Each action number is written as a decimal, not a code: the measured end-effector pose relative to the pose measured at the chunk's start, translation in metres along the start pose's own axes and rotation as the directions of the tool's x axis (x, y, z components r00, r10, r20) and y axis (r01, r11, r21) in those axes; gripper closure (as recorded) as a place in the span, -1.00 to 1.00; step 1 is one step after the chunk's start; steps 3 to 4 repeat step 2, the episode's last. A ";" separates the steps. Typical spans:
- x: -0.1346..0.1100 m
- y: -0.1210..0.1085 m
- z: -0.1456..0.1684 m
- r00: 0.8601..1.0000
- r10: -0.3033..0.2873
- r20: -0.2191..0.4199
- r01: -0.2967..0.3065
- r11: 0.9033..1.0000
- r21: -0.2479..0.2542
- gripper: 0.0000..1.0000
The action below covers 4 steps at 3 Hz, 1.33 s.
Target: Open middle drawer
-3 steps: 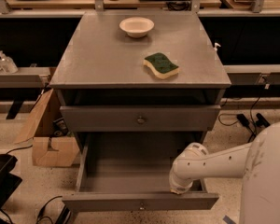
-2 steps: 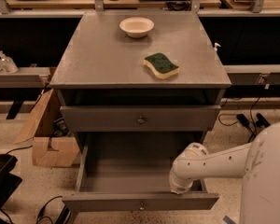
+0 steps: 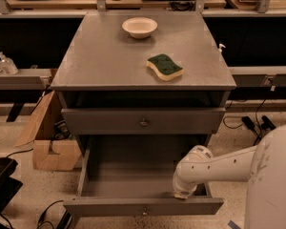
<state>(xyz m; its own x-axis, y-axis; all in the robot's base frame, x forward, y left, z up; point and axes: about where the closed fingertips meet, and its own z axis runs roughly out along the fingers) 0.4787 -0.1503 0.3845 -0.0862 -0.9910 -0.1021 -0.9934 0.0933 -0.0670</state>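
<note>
Middle drawer (image 3: pixel 109 207): pulled well out of the grey cabinet (image 3: pixel 105 61), shallow tray fully exposed, flat front nearest the camera, small round knob (image 3: pixel 144 212) seen at the centre of its lower edge. Nothing is seen lying in the tray.

Upper drawer (image 3: pixel 100 121): sits directly above, front pulled partly out from the cabinet, centre knob (image 3: pixel 144 123) visible.

Gripper (image 3: pixel 183 193): located at the end of the white arm (image 3: pixel 214 165), which enters from the lower right. It is pointed downward inside the right front corner of the open tray, just behind the drawer front. Whether it is apart or together cannot be told, and no contact with the drawer can be confirmed.

Cabinet top: a pale bowl (image 3: pixel 139 26) is set upright near the back edge. A green and yellow sponge (image 3: pixel 165 67) lies to the right of centre, well apart from the bowl.

Surroundings: a cardboard box (image 3: pixel 52 151) rests on the floor to the left of the cabinet, and black cables (image 3: pixel 255 124) are noted on the floor to the right
</note>
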 end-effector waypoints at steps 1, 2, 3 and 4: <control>0.000 -0.003 0.000 1.000 0.000 0.000 0.000 1.000 0.000 -1.00; 0.000 -0.003 0.000 1.000 0.000 0.000 0.000 1.000 0.000 -1.00; 0.000 -0.003 0.000 1.000 0.000 0.000 0.000 1.000 0.000 -1.00; 0.000 -0.003 0.000 1.000 0.000 0.000 0.000 1.000 0.000 -1.00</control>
